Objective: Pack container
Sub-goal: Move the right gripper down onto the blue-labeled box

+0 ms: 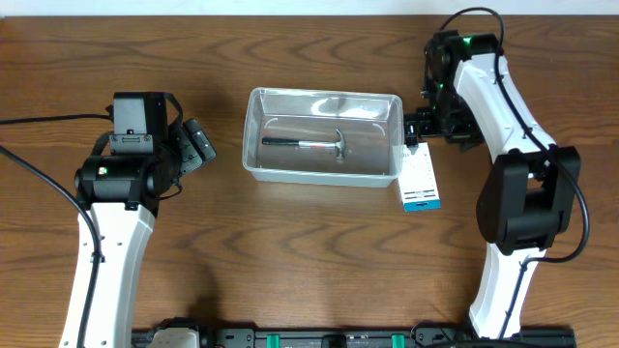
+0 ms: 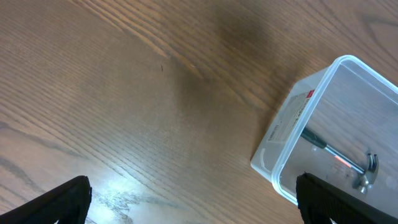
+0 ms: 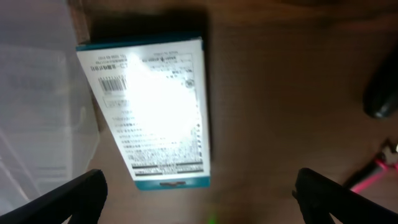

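Observation:
The clear plastic container (image 1: pixel 323 136) sits at the table's middle with a small hammer (image 1: pixel 314 143) lying inside. It also shows in the left wrist view (image 2: pixel 292 149) with the hammer (image 2: pixel 348 163). A small blue-and-white box (image 1: pixel 420 180) lies flat on the table just right of the container, also seen in the right wrist view (image 3: pixel 152 102). My right gripper (image 1: pixel 418 129) is open and empty, above the table just beyond the box's far end. My left gripper (image 1: pixel 198 143) is open and empty, left of the container.
The container's edge (image 3: pixel 37 106) shows at the left of the right wrist view. A pink cable (image 3: pixel 373 171) lies at the right edge there. Black cables run off the table's left side (image 1: pixel 39 121).

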{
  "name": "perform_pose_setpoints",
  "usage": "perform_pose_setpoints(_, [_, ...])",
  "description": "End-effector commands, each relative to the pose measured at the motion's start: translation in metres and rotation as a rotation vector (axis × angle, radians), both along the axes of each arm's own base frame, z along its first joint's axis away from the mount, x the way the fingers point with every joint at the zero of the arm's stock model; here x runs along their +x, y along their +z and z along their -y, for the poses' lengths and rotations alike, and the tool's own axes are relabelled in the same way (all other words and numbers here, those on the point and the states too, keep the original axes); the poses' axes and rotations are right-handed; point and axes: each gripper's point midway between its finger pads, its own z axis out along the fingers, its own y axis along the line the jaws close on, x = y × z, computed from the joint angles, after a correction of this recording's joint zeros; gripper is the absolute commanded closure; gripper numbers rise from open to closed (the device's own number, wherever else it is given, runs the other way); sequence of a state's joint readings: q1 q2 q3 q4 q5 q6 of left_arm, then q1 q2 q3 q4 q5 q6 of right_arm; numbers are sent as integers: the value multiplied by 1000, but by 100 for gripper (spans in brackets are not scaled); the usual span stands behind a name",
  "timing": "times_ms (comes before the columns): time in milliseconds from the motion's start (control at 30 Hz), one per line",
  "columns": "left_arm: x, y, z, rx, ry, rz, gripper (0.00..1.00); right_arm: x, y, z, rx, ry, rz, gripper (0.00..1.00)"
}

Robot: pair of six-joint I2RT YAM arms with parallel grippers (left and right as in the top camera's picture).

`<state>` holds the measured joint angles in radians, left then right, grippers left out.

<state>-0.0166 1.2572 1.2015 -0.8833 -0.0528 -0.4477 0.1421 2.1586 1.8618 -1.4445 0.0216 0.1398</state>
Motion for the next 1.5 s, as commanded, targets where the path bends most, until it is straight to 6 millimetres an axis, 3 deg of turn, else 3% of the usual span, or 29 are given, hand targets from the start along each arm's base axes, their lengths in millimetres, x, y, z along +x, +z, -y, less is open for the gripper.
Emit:
perform_pose_setpoints(0, [2, 2, -3, 11, 9, 1, 2, -2, 1, -11, 66, 12, 10, 1])
perform_pose_setpoints(400, [2, 2, -3, 11, 9, 1, 2, 28, -5, -20, 110, 15, 133, 1])
perform_pose_setpoints(767, [2, 2, -3, 11, 9, 1, 2, 52, 3, -62, 352, 35, 227, 1])
perform_pose_setpoints(900, [2, 2, -3, 11, 9, 1, 2, 47, 1, -55, 315, 32, 207, 1])
perform_pose_setpoints(1167, [2, 2, -3, 11, 9, 1, 2, 17, -4, -17, 109, 96, 87, 1])
perform_pose_setpoints(1467, [2, 2, -3, 11, 9, 1, 2, 12, -4, -18, 107, 128, 70, 1])
